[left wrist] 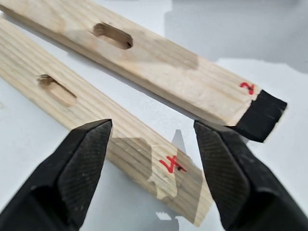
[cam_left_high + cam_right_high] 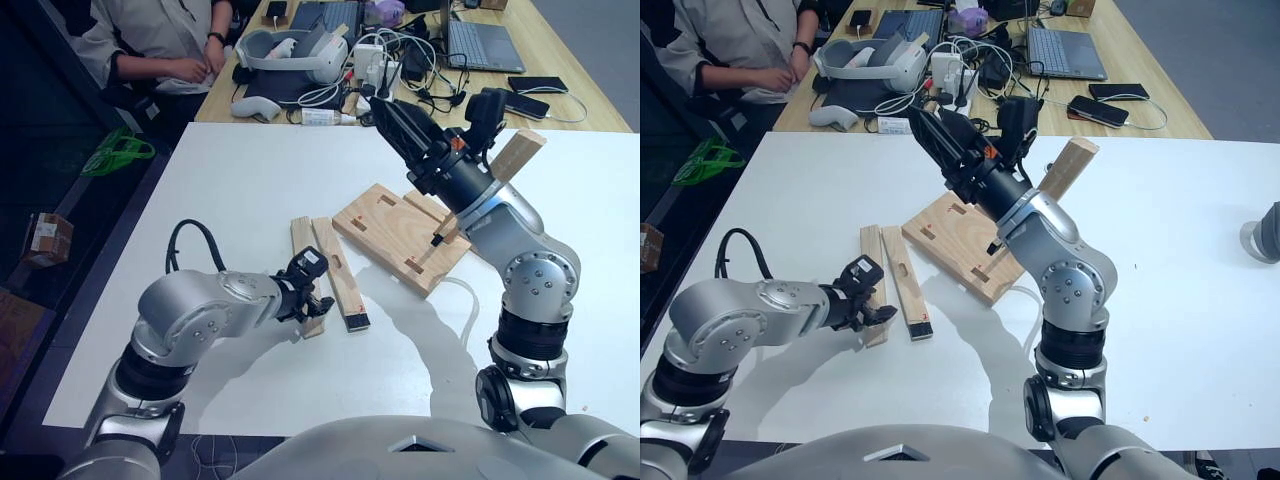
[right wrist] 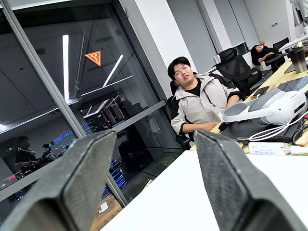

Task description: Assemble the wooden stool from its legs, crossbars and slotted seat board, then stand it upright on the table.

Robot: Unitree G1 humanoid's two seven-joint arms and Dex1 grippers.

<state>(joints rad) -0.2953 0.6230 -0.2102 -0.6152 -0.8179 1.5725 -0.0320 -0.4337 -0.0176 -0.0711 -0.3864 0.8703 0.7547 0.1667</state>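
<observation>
My L claw is part open, low over the table, pads either side of the near end of the plank marked 4; no contact yet, far as I can tell. Plank marked 2, black-capped end, lies flat just beside it; both have an oval slot partway along. Seat board lies flat past them, slots up. My R claw hangs above the board, also part open, holding nothing, pointed off toward the desk. Another wood piece sticks up tilted behind my R forearm; can't tell if it's seated in the board.

Handling, my guess: pine, so light & stiff, won't flex or crush; bare sanded faces should give the pads decent friction. Being long, a grip at the very end means it'll droop or swing. Better to take it across the narrow width, nearer the middle but clear of the slot. No. 2 lies close, so one pad has little room on that side.
</observation>
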